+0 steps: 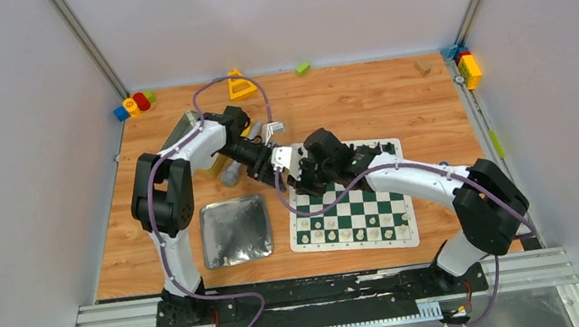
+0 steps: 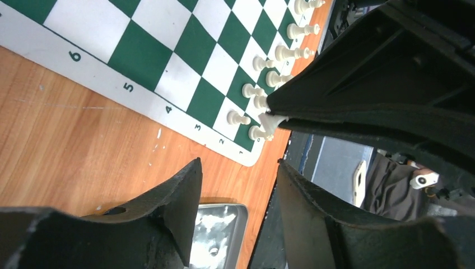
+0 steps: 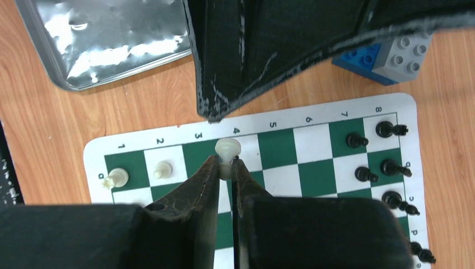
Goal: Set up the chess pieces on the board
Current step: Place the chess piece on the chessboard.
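Pawn: white pawn (image 3: pixel 228 147) was gripped at the very tips of the right hand (image 3: pixel 224 163), over the board (image 3: pixel 291 122) near its edge squares by the 4 mark; how high above the squares could not be told.
Right hand: narrow, clamped on the pawn's stem.
Left hand (image 2: pixel 238 204): jaws stood wide with nothing between them, just opposite the right hand's tips.
Why so: two hands meeting tip to tip, one clamped and one slack, looked like a hand-to-hand pass with the right hand as holder. That is a reading, not a thing seen.
Long axis: it ran along the right hand's fingers.
Pointing: the flared base led, poking out beyond the fingertips and away from the wrist. The head was hidden back between the fingers.
Consequence: held base-first, the pawn probably needed the hand to tilt before its base could sit flat on a square.
Neighbours: white pieces (image 3: pixel 162 169) stood left of the right hand, and black pieces (image 3: pixel 386 129) well to its right.
Off the board: a silver tray (image 3: pixel 112 39) lay beyond the right hand to its left on the desk (image 3: pixel 50 140).
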Robot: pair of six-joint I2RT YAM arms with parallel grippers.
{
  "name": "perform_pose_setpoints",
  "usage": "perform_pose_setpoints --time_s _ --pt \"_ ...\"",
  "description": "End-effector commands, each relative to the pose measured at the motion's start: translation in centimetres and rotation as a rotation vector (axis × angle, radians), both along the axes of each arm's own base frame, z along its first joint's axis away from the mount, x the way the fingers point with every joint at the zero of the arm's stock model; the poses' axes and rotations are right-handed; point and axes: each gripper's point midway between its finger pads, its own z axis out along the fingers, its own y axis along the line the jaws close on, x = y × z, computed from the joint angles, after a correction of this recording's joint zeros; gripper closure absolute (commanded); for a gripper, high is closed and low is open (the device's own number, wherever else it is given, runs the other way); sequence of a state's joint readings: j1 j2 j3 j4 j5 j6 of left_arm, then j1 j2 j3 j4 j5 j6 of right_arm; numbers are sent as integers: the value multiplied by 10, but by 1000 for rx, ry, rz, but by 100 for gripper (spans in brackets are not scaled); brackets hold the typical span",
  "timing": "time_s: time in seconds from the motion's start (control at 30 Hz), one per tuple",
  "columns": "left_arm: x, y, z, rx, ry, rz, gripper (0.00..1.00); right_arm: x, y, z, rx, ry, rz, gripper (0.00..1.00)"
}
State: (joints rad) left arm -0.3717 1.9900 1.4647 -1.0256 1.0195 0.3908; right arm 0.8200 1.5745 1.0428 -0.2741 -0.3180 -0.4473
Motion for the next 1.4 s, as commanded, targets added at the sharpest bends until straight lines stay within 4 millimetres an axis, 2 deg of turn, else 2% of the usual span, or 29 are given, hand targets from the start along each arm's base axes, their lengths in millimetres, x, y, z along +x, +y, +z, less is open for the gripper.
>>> perform_pose_setpoints --time_s 0.0,0.23,0.33,0.43,0.53,0.67,0.87,1.37 --pt "5 5 24 -11 -127 3 40 -10 -18 17 -13 -24 -5 100" --pt "16 32 20 148 -288 68 38 -46 -70 8 -180 112 15 100" --pt "32 50 18 270 -399 133 37 -63 -93 -1 -275 183 14 100" --pt "39 66 25 349 -490 178 34 -75 -113 -9 -354 246 6 100" --pt "42 74 32 379 -543 199 28 -79 -121 -16 -399 285 -5 100" --pt "42 80 35 403 -570 213 22 -80 -126 -29 -447 319 -11 100" --pt "37 84 32 413 -570 209 19 -75 -126 -46 -493 358 -14 100" --pt "36 86 35 411 -591 208 18 -63 -117 -64 -521 398 -19 99"
